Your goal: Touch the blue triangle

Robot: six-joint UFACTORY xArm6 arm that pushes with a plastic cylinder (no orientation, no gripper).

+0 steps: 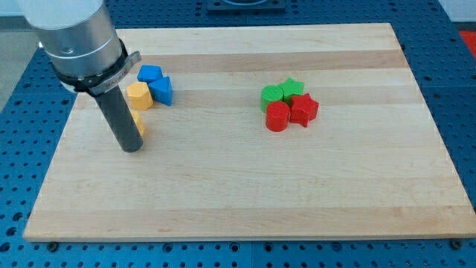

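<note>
- Wooden board [245, 186], pale w/ lengthwise grain, fills most of the view; it lies on a blue perforated base [457, 89] that shows at the edges.
- Our arm's silver cylinder [74, 33] comes in from the view's top left, w/ a dark collar under it, then the straight dark rod [119, 115] going down.
- Our tip [131, 149] sits on the board at the view's left, below and left of the blue/yellow cluster.
- No jaws on this rig, just the rod, so nothing released, clenched or grasped.
- Blue triangle [163, 90]: upper left of the board, right-hand piece of that cluster, touching the yellow hexagon [138, 96] on its left. Tip is apart from it, w/ yellow pieces between.
- 2nd blue block [150, 73] just above/behind the triangle; shape unclear.
- Another yellow block [139, 123] right beside the rod, partly hidden by it; shape can't be told.
- 2nd cluster right of centre, well apart from the tip: green star [292, 87], green rounded block [272, 94], red star [303, 109], red cylinder [278, 116], all packed touching.
</note>
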